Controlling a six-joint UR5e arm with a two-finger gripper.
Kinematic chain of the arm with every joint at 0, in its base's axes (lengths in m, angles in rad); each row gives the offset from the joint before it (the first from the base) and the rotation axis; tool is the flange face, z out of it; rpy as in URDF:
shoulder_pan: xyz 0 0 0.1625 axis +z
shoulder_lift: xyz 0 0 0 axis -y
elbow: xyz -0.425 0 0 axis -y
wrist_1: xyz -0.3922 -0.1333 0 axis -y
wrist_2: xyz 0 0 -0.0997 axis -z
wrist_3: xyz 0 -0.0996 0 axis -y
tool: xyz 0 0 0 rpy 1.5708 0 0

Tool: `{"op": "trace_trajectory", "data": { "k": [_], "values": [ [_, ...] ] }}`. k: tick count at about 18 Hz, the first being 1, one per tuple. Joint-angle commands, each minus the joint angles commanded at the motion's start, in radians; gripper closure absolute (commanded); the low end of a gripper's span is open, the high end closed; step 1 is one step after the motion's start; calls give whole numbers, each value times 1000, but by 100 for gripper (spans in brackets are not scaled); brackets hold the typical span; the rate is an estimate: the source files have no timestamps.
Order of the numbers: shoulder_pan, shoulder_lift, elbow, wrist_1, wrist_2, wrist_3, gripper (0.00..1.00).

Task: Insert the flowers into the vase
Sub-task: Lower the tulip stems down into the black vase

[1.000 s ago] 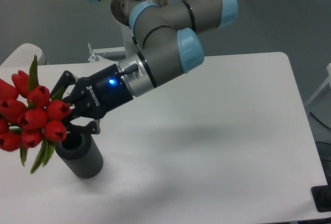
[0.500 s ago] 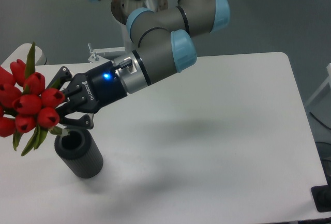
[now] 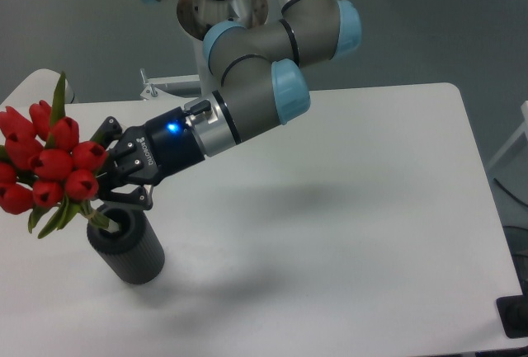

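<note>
**Stems at the mouth, bunch leaning left**

At the left end of the white table, the vase stands upright, its round mouth open to the top. Over it, the gripper is pinching the flowers by the stems, with its fingers closed around them just above the vase. The red buds lean out to the left of the vase, and the lower end of the stems seems to reach the mouth; I cannot tell if it is already inside or only resting at the rim.

To do this step well, I think the arm should first bring the bunch more upright, so that the stems point down the middle of the mouth. Then it should go down slowly. The gripper should let go only when the stems stand deep inside, otherwise the heavy heads may tip the bunch out, or pull the vase over to the left.
</note>
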Motion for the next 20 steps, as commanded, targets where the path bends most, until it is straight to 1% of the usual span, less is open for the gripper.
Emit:
{"op": "trace_trajectory", "data": {
  "k": [3,7,11,15,20],
  "values": [
    [-2,-2,-27,3,2,26,97],
    [0,-6,-90,3,6,139,97],
    [3,-34,-97,5,11,189,96],
    [3,-63,-115,3,12,276,95],
    [20,-81,-135,5,12,311,91]
  ]
}}
